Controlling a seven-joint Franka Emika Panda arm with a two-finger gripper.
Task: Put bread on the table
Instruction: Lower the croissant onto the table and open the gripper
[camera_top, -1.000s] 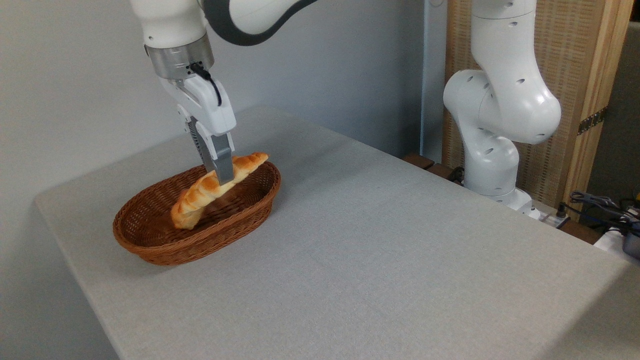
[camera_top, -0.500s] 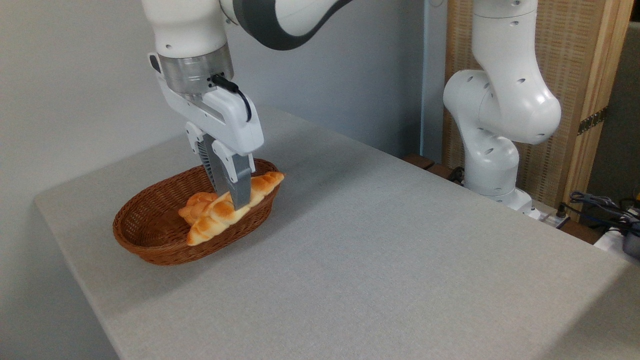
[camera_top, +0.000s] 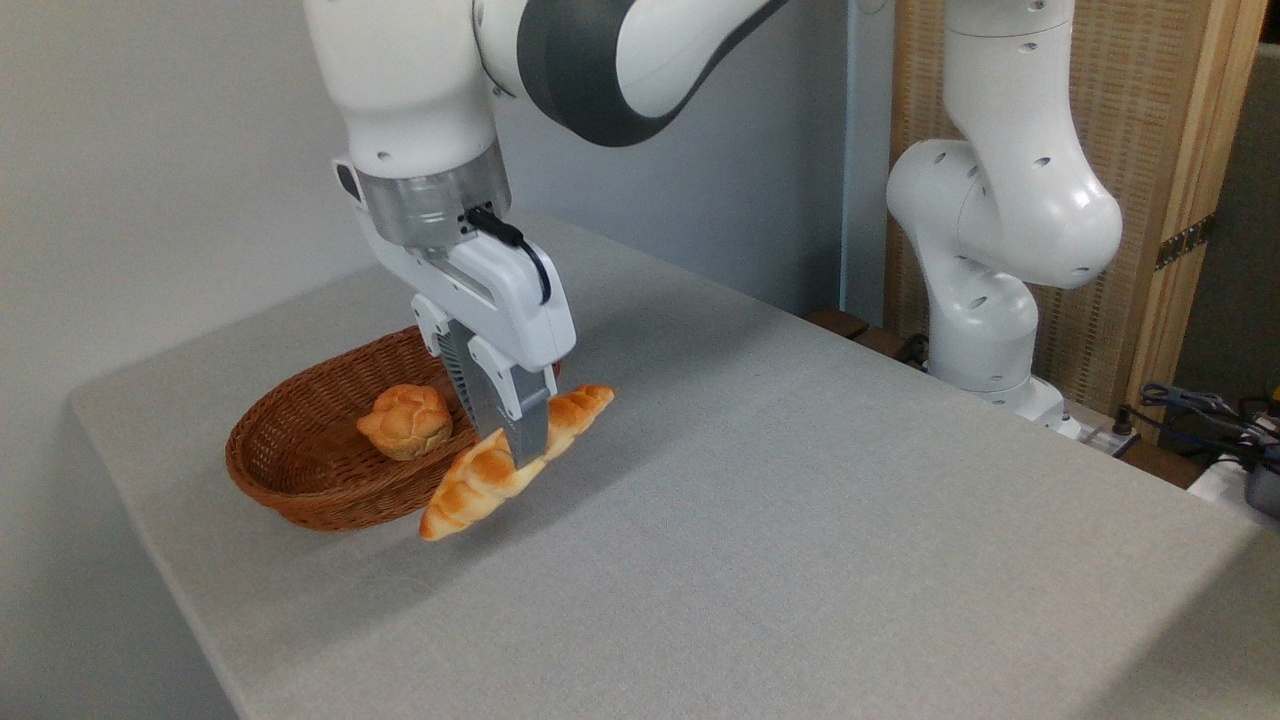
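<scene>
Above the large light grey cloth-covered worktop (camera_top: 800, 500), just right of the brown oval wicker basket (camera_top: 300, 480) where a small round knotted bun (camera_top: 405, 421) is left, the long golden braided bread (camera_top: 480, 480) is held clamped mid-length, tilted, in the white gripper (camera_top: 525, 455), apparently for setting down.

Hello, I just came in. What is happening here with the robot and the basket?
The robot arm's gripper is shut on a long braided loaf and holds it tilted in the air, beside the near rim of the wicker basket, above the grey table. A small round bun lies in the basket. The loaf is not yet set down.
</scene>
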